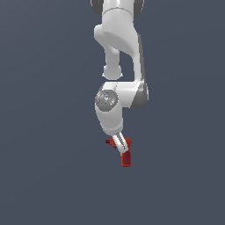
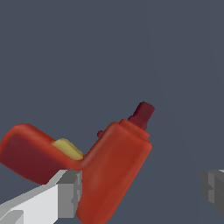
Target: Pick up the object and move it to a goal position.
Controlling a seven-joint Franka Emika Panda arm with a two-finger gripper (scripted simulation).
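The object, a small red-orange power drill (image 2: 113,170) with a dark red nose tip (image 2: 142,114) and a yellow patch on its handle, lies below the jaws of my gripper (image 2: 140,192). One grey fingertip (image 2: 70,194) hovers over the drill's side. The other fingertip (image 2: 212,188) stands well apart from it, so the gripper is open above the drill. In the exterior view the drill (image 1: 126,156) shows just under the white hand, with the gripper (image 1: 120,146) down over it and one pale finger (image 1: 117,142) crossing its body.
The white arm (image 1: 118,57) comes down from the top of the exterior view. Around the drill there is only a plain dark grey-blue surface (image 1: 52,167).
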